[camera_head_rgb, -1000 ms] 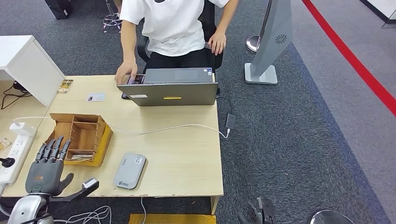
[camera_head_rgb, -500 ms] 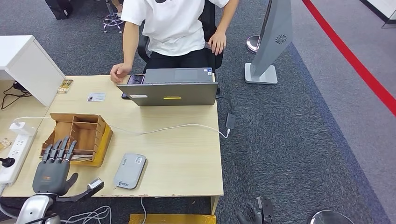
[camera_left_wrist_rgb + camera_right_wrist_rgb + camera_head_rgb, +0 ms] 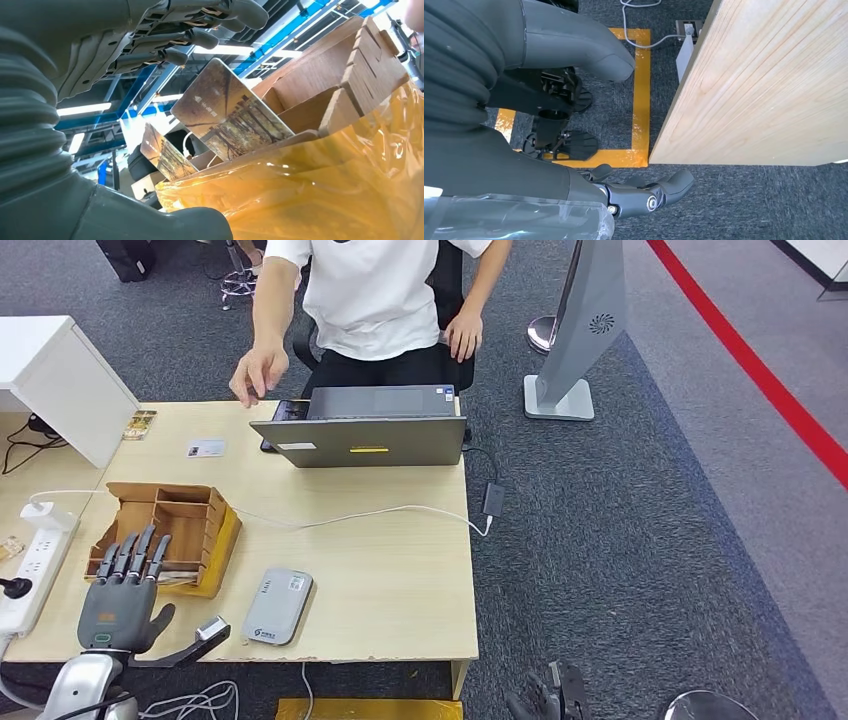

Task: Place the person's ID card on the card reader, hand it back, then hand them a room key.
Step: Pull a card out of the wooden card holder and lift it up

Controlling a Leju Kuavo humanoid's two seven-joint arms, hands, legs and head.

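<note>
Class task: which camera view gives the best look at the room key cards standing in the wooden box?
The left wrist view: two room key cards stand upright in the wooden box, printed faces clear. In the head view the box is seen from above and the cards are too small to make out. The right wrist view faces the floor.

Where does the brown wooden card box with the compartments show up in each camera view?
Head view: the brown wooden card box sits at the table's near left, just beyond the left hand.
Left wrist view: its wooden dividers rise above yellow film, with picture-printed cards standing in the slots.
Right wrist view: not in it.
Shared landmark: the left hand, close to the box in both.
</note>
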